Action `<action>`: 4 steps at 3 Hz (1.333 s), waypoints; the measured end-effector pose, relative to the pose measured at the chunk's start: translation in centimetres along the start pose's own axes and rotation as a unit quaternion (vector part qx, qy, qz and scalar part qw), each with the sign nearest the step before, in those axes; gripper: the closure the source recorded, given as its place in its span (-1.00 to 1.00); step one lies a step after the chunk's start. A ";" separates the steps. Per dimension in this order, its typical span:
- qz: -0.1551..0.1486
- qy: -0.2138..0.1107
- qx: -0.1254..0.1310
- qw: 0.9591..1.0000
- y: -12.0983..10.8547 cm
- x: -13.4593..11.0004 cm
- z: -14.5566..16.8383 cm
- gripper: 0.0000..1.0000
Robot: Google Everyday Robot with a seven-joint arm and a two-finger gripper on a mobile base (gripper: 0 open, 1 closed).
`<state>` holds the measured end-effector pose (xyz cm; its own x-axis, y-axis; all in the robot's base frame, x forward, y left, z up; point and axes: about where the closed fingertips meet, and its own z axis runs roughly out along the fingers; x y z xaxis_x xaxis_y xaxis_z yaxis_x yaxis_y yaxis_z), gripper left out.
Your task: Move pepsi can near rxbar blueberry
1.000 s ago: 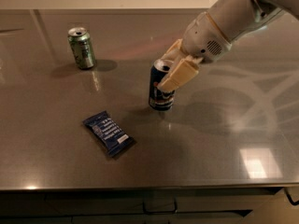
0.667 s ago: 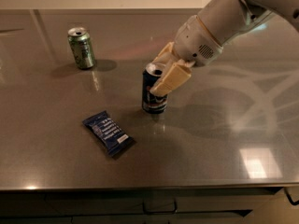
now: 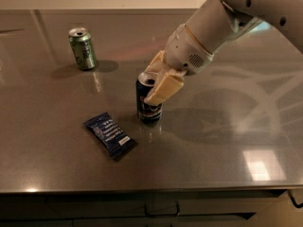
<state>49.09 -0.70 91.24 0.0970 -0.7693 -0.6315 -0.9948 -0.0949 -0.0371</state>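
Gripper [image 3: 158, 82] clamped on pepsi can [image 3: 147, 109].
You find the rxbar blueberry [image 3: 110, 135] nearby, down-left of it, long axis running diagonally.

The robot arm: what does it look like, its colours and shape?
The arm is smooth, rounded and off-white, built of thick tubular segments, with a thin tan ring at one joint, a few small dark holes and a dotted vent patch near the wrist. No cables show. The gripper, at the top of the pepsi can, has two flat, tan, paddle-shaped fingers.
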 end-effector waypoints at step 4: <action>-0.019 0.006 -0.015 1.000 1.0 -1.2 1.9 -0.76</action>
<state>47.95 1.37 90.51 0.1353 -0.7722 -0.6208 -0.9890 -0.1435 -0.0370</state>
